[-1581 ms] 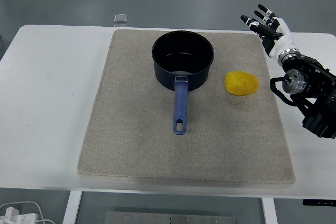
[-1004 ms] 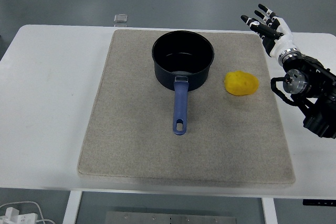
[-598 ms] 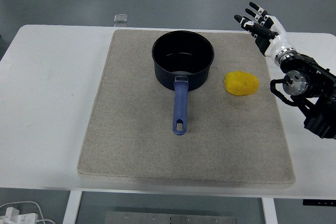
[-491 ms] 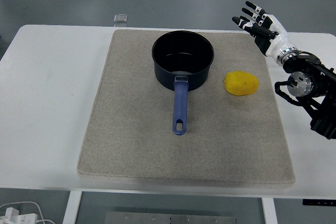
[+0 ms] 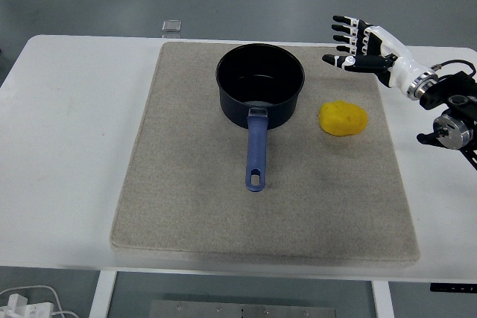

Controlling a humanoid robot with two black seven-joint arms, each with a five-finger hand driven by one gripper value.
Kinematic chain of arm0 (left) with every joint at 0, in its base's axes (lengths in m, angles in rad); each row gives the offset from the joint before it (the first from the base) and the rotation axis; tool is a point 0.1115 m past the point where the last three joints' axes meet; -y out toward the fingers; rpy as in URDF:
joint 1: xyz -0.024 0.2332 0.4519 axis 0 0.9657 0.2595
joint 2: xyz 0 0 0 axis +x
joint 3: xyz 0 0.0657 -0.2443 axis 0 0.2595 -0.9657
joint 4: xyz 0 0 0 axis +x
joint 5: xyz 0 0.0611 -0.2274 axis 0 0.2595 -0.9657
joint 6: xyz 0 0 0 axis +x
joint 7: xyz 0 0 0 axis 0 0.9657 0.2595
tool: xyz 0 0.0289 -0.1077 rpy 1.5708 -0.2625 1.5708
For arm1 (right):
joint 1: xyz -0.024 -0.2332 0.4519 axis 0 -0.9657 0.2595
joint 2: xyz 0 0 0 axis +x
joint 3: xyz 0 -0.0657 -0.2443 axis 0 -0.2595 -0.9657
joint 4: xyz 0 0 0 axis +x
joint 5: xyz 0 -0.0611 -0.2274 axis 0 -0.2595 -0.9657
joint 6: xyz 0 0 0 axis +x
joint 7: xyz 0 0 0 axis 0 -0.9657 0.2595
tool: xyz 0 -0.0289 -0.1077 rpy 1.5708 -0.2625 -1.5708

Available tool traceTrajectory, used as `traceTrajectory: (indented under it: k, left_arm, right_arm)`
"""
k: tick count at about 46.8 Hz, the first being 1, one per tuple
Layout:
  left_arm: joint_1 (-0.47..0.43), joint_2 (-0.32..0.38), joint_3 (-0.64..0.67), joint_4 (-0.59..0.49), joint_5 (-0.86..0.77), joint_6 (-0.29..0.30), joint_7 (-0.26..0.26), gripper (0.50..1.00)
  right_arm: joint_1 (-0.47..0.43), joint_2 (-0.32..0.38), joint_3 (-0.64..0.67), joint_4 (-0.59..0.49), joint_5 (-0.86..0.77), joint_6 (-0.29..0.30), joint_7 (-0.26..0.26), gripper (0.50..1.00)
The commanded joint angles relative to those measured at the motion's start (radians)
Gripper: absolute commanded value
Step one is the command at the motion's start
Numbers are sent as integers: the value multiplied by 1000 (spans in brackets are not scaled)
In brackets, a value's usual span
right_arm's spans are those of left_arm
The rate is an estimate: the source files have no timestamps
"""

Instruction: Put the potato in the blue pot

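A yellow potato [image 5: 343, 118] lies on the beige mat [image 5: 186, 214], just right of the dark blue pot [image 5: 259, 83]. The pot stands upright and empty at the mat's back middle, its blue handle [image 5: 256, 152] pointing toward the near edge. My right hand [image 5: 354, 44] comes in from the right edge, raised above the mat's back right, beyond the potato and apart from it. Its fingers are spread and hold nothing. The left arm is out of view.
The mat covers most of the white table [image 5: 67, 147]. A small clear object [image 5: 171, 26] sits at the table's back edge. White cables [image 5: 22, 303] lie on the floor at the bottom left.
My right hand has swung left and forward, from the table's right side to over the mat's back right corner. The fingers stayed spread. Potato and pot have not moved.
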Motion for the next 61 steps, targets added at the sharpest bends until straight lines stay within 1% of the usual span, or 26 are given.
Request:
traceTrajectory:
  k: [1, 8, 14, 18, 26, 33, 40, 50, 61]
  left_arm:
    - [0, 0, 0, 1, -1, -1, 0, 999]
    - [0, 0, 2, -1, 1, -1, 0, 999]
    - [-2, 0, 2, -2, 1, -1, 0, 999]
    - [-3, 0, 0, -2, 1, -1, 0, 999]
    - [-8, 0, 0, -2, 1, -1, 0, 999]
    - [-8, 0, 0, -4, 1, -1, 0, 999]
    - [-8, 0, 0, -2, 1, -1, 0, 999]
    - [-8, 0, 0, -2, 1, -1, 0, 999]
    - [-8, 0, 0, -1, 1, -1, 0, 999]
  right_arm:
    - [-7, -37, -21, 43, -60, -2, 14, 926]
    - [-35, -106, -36, 134, -129, -5, 24, 926]
    - [-58, -143, -38, 194, -190, -8, 27, 926]
    - [-70, -157, -38, 218, -268, -15, 45, 926]
    - [-99, -157, -38, 223, -420, -57, 56, 926]
    - [-107, -152, -44, 223, -479, -94, 76, 924]
    - [-110, -154, -81, 223, -519, -134, 93, 924]
    - [-113, -146, -84, 211, -519, -149, 97, 924]
    - [-121, -141, -76, 204, -509, -149, 102, 919]
